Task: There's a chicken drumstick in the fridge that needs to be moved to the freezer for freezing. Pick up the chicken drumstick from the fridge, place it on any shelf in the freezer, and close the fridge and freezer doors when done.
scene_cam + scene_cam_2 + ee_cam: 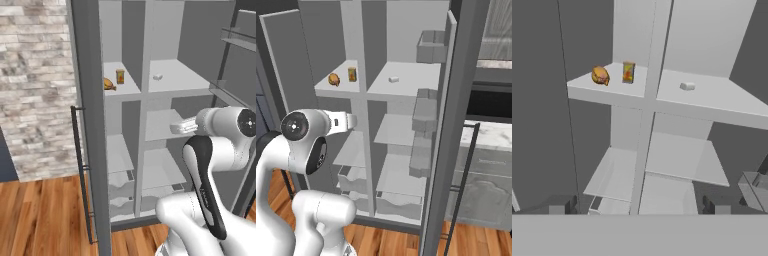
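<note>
Both doors are wide open, so you can see right into the appliance. The drumstick (109, 84) is lying on the upper shelf (126, 90) of the narrower compartment, the freezer (121, 125), out near the left front corner. Right beside it but not touching stands one small orange-yellow carton (120, 76), upright. So that's two things on that shelf.

Across the middle divider, the fridge (175, 100) has one small pale block (157, 77) on its upper shelf, sitting on its own. The lower shelves and drawers in both compartments look bare from here.

The left door (90, 125) has its long bar handle facing out, and the right door (458, 130) carries pale bins on its inner side.

The fingers (641, 206) are just two dark tips at the bottom of the hand view, set wide apart and holding nothing, well back from the shelves.
</note>
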